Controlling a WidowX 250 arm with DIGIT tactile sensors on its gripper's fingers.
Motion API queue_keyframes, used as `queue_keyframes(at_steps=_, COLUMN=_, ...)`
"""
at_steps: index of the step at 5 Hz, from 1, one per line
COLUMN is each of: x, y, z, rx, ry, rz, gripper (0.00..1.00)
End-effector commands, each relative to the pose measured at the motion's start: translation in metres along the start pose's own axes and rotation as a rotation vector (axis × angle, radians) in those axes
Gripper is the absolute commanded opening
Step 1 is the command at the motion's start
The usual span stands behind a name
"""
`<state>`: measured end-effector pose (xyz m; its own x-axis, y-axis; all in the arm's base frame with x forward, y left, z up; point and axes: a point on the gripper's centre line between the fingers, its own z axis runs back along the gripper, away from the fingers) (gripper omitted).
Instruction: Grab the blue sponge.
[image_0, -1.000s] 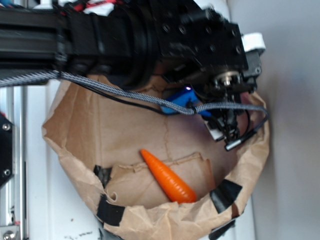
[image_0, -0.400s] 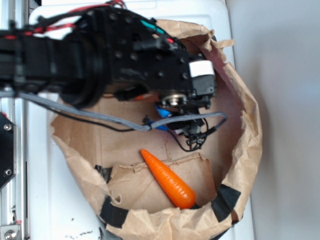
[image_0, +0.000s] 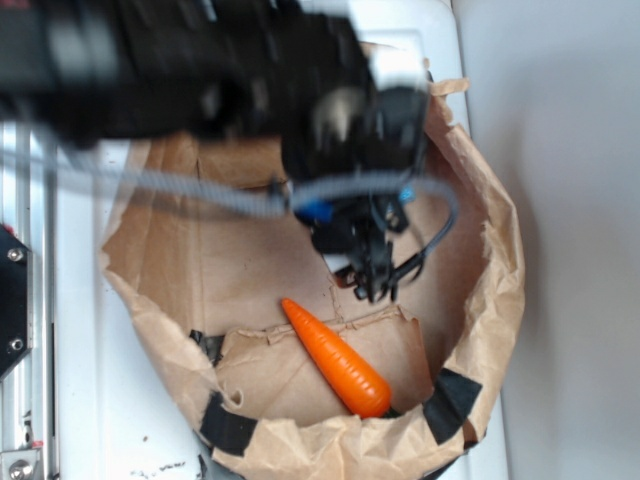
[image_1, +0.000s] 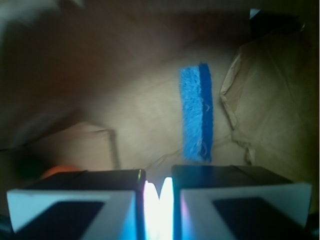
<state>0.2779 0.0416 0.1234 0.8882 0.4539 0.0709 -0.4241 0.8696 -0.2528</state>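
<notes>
Your end effector (image_1: 159, 192) has its jaws nearly closed w/ only a thin bright gap, holding nothing. The blue sponge (image_1: 197, 112) stands on edge on the brown paper bag (image_0: 480, 250) floor, just beyond the right jaw, apart from it. Orange carrot (image_0: 335, 357) lies nearer the bag's taped rim.

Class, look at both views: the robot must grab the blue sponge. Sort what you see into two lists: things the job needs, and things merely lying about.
Needed for the job:
- blue sponge, on the brown paper, not gripped
- gripper, fingers nearly together, nothing between them

Just lying about:
- orange carrot
- brown paper bag with black tape patches
</notes>
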Motion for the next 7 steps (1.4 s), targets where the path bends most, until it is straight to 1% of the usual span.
queue_keyframes(at_steps=1, x=0.006, y=-0.004, z=0.028, rx=0.068, ry=-0.043, rz=0.024, gripper=0.00)
queue_keyframes(at_steps=2, x=-0.005, y=-0.002, z=0.023, rx=0.074, ry=-0.073, rz=-0.013, gripper=1.00)
queue_keyframes(at_steps=3, x=-0.002, y=-0.001, z=-0.002, rx=0.099, ry=-0.181, rz=-0.026, gripper=1.00)
queue_keyframes(at_steps=4, x=0.009, y=0.004, z=-0.014, rx=0.099, ry=-0.262, rz=-0.017, gripper=1.00)
queue_keyframes(at_steps=5, x=0.019, y=0.008, z=-0.015, rx=0.149, ry=-0.276, rz=0.006, gripper=1.00)
queue_keyframes(at_steps=6, x=0.035, y=0.011, z=-0.013, rx=0.153, ry=-0.260, rz=0.020, gripper=1.00)
queue_keyframes(at_steps=7, x=0.040, y=0.020, z=-0.022, rx=0.162, ry=-0.237, rz=-0.016, gripper=1.00)
